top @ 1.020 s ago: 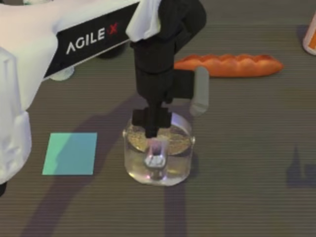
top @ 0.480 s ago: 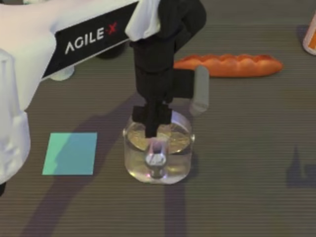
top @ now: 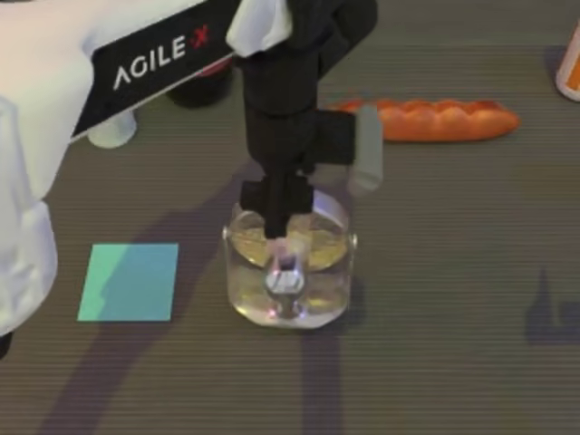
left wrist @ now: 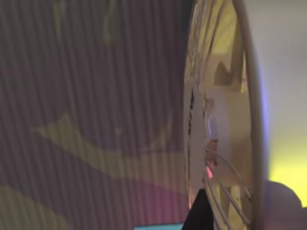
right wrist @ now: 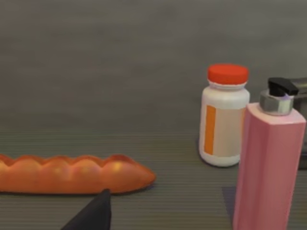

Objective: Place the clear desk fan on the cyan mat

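My left gripper point(top: 283, 237) reaches straight down into the top of the clear desk fan point(top: 288, 272), fingers pinched on its rim. The fan sits mid-table, or perhaps just lifted; I cannot tell which. The cyan mat point(top: 129, 282) lies flat and bare to the fan's left, near but apart, so the carry I judge comes next runs leftward. My right arm is parked off to the right, facing a bread loaf point(top: 435, 119).

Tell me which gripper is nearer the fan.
Left. The left gripper is right over the fan, its jaws down at the fan's top. The right gripper is out of the top view, parked off toward the bread.
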